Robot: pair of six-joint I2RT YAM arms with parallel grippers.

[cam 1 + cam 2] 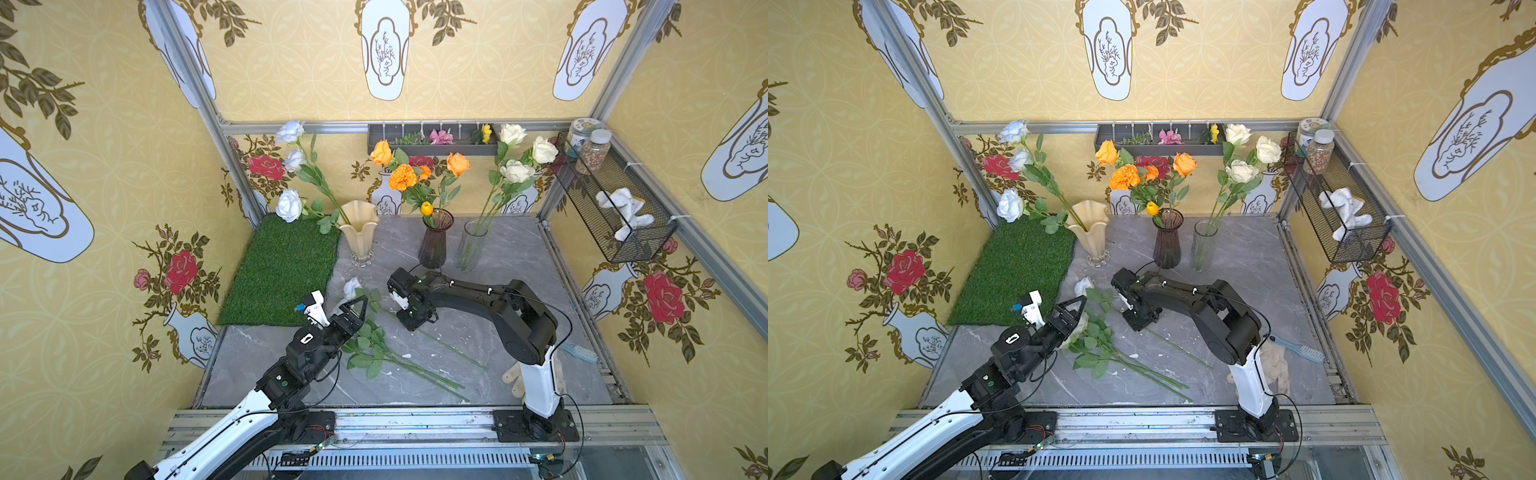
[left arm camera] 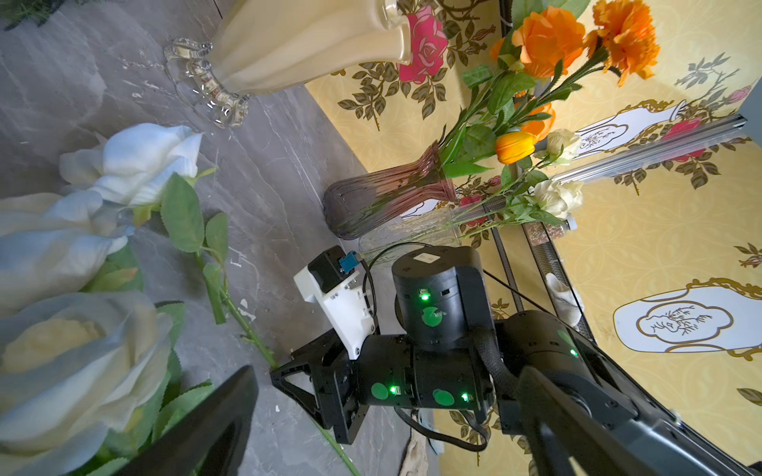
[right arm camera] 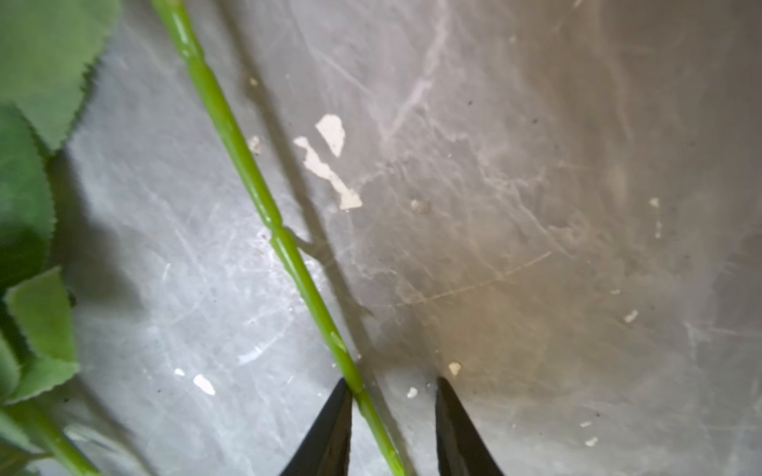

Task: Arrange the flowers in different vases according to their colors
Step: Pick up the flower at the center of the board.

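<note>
- The flowers, pale blue-white roses with long green leafy stems, lie flat on the table in front of the dark purple vase.
- The right gripper, low in front of that vase, is partly spread and straddles one stem. The stem touches one fingertip and is clear of the other.
- The left gripper is spread wide over the flowers and holds nothing.

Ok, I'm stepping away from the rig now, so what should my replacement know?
Left gripper: open, over the loose roses on the table.
Right gripper: open, jaws astride one loose stem, not closed.
Done: blue-white roses in cream vase, orange flowers and yellow tulip in purple vase, cream roses in clear vase.
Left: loose roses go to matching vases.
</note>
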